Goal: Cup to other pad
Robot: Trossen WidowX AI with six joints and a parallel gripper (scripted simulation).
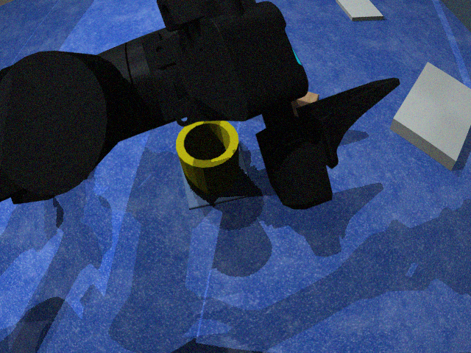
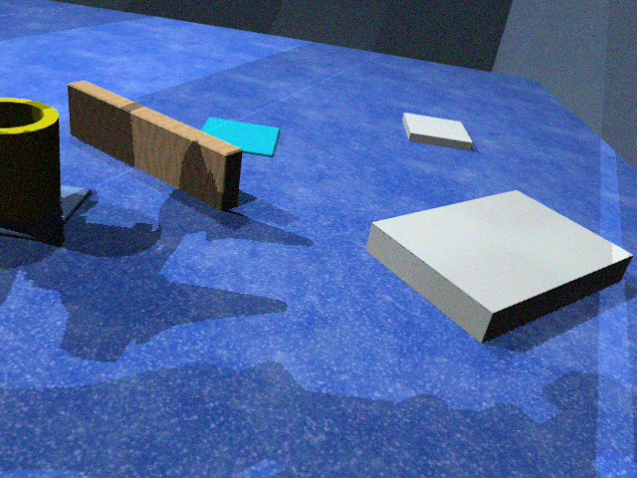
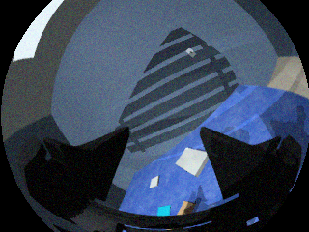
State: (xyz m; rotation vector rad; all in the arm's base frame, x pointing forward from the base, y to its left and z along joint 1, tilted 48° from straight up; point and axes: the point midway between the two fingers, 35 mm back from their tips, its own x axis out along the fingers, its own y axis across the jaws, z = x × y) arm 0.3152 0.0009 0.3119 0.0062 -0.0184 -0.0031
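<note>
The yellow cup [image 1: 194, 176] [image 2: 31, 174] stands upright on a pale grey-blue pad [image 1: 194, 201] [image 2: 76, 199]. Its inside is dark, and no marbles can be made out. The other pad, cyan [image 2: 252, 137] [image 3: 164, 210], lies beyond the wooden bar; only a sliver shows past the arm in the top view. My gripper [image 3: 165, 130] is open, with nothing between its fingers in the wrist view. In the top view it hangs above the table beside the cup, one finger reaching right, away from the cup; the other finger is hidden. It is out of the exterior view.
A wooden bar [image 1: 310, 98] [image 2: 159, 143] [image 3: 185, 208] stands on edge between the cup and the cyan pad. A large white block [image 1: 433, 114] [image 2: 499, 252] [image 3: 192, 160] lies to the right. A smaller white block [image 1: 363, 8] [image 2: 437, 129] [image 3: 154, 182] lies farther back.
</note>
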